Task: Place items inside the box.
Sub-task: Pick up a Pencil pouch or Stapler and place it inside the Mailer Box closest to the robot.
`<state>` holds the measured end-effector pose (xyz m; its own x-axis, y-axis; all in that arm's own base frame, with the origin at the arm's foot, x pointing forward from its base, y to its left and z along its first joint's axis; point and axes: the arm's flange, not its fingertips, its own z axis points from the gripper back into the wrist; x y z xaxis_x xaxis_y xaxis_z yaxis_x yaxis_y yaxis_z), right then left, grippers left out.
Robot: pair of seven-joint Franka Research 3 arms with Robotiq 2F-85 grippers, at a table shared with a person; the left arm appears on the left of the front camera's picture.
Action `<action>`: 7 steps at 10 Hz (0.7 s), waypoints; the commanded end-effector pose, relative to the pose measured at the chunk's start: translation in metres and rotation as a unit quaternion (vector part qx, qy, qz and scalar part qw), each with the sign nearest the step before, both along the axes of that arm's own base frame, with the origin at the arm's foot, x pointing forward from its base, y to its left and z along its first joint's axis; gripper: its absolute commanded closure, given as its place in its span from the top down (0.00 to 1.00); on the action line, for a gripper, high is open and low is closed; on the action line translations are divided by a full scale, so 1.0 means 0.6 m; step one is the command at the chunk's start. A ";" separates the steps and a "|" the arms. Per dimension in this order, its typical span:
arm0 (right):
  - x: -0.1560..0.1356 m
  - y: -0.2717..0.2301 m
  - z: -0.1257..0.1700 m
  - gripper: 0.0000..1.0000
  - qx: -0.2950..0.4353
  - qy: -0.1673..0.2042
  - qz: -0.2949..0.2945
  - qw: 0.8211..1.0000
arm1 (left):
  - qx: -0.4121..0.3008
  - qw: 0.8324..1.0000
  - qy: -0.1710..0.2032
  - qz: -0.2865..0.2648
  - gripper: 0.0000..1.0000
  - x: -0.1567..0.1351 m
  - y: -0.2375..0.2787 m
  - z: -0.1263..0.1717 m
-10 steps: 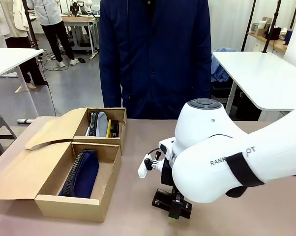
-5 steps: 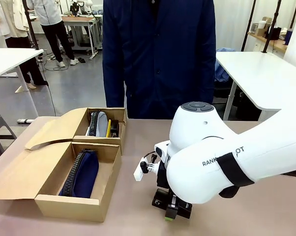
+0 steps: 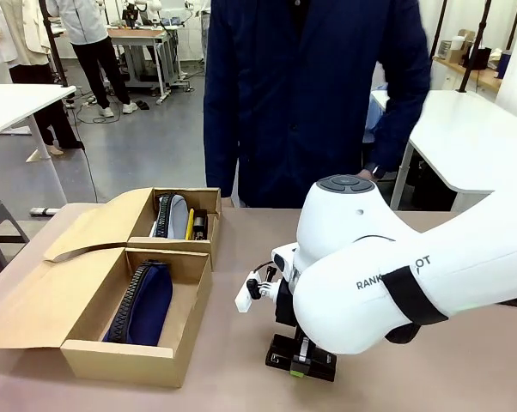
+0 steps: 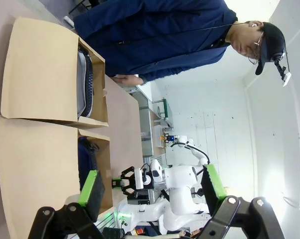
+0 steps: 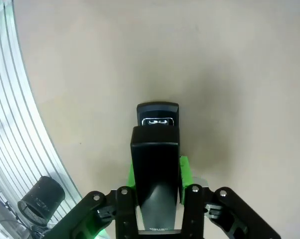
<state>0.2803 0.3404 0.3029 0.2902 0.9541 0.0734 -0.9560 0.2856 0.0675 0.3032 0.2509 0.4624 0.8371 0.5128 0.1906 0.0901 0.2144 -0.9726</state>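
Because the black stapler [image 5: 156,149] lies flat on the table [image 3: 233,378], well apart from the box [image 3: 121,360], the right gripper [image 3: 301,367] points straight down over it with its green pads [image 5: 184,172] clamped against the stapler's long sides, a hold that should let it lift level. The navy pouch [image 3: 147,305] lies lengthwise in the near compartment, leaving room beside it, while the left gripper [image 4: 152,188] hangs with fingers [image 4: 92,191] spread wide and empty, probably so as not to block the other arm's path to the box
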 end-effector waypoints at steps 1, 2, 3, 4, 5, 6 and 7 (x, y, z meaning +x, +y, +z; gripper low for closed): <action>-0.005 0.003 0.020 0.00 -0.019 -0.003 -0.047 0.999 | 0.000 1.000 -0.010 -0.003 1.00 -0.003 -0.002 0.002; -0.014 -0.001 0.040 0.00 -0.016 0.002 -0.084 0.996 | 0.000 1.000 -0.010 -0.003 1.00 -0.003 -0.002 0.002; -0.034 -0.020 0.083 0.00 -0.008 0.008 -0.148 0.989 | 0.000 1.000 -0.010 -0.003 1.00 -0.003 -0.002 0.002; -0.059 -0.055 0.140 0.00 0.053 0.041 -0.257 0.964 | 0.000 1.000 -0.010 -0.003 1.00 -0.003 -0.002 0.002; -0.073 -0.086 0.173 0.00 0.088 0.077 -0.392 0.912 | 0.000 1.000 -0.010 -0.003 1.00 -0.003 -0.002 0.002; -0.079 -0.104 0.186 0.00 0.094 0.050 -0.529 0.842 | 0.000 1.000 -0.010 -0.003 1.00 -0.003 -0.002 0.002; -0.083 -0.110 0.191 0.00 0.105 0.064 -0.596 0.794 | 0.000 1.000 -0.010 -0.003 1.00 -0.003 -0.002 0.002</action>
